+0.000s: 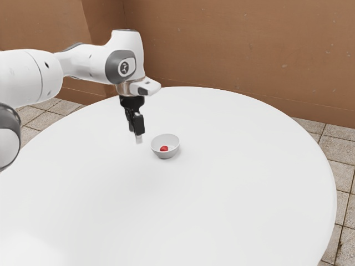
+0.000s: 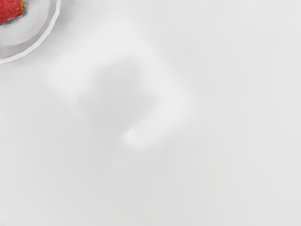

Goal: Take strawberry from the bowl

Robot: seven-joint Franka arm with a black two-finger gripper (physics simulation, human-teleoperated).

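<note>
The black gripper (image 1: 135, 135) hangs above the white table, on the exterior view's left of a small white bowl (image 1: 172, 153) and higher than it. Its two fingers stand apart with nothing between them. Inside the bowl lies a red strawberry (image 1: 164, 148), low against the inner wall. In the wrist view, part of the bowl (image 2: 47, 29) shows at a corner with part of the strawberry (image 2: 10, 10) in it, off to one side of my hand.
The round white table (image 1: 238, 183) carries the bowl near its middle. Beyond its far edge rises a brown wall (image 1: 238, 47), and a tiled floor (image 1: 339, 147) lies around it.
</note>
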